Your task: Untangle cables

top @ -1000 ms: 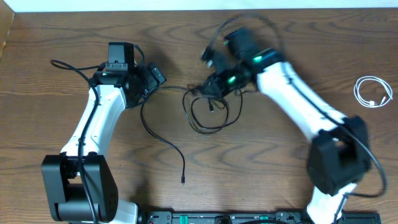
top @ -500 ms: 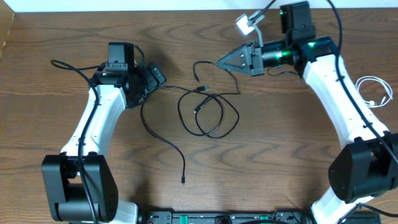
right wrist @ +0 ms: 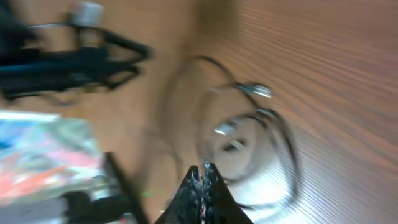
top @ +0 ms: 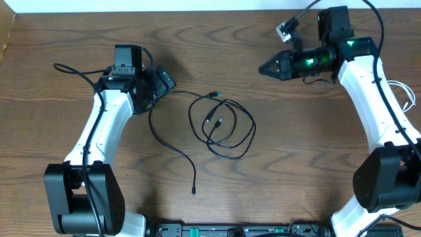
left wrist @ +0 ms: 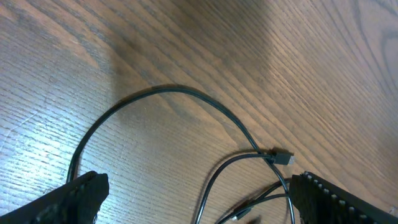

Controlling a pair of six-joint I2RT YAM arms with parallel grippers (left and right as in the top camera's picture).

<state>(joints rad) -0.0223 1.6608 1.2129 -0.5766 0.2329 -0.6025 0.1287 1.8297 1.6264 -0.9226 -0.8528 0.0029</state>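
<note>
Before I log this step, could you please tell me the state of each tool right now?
Left tool: open, holding nothing.
Right tool: shut, nothing visibly held.

table [top: 59, 151]: brown wood, grain running side to side | white strip [top: 164, 5]: along far edge | black rail [top: 197, 232]: at near edge | thick black cord [top: 66, 67]: runs curved along left arm

Blurred, the closed fingers [right wrist: 198, 186] point over looped black cables [right wrist: 254, 89] lying on the wooden table [right wrist: 336, 68].
</note>
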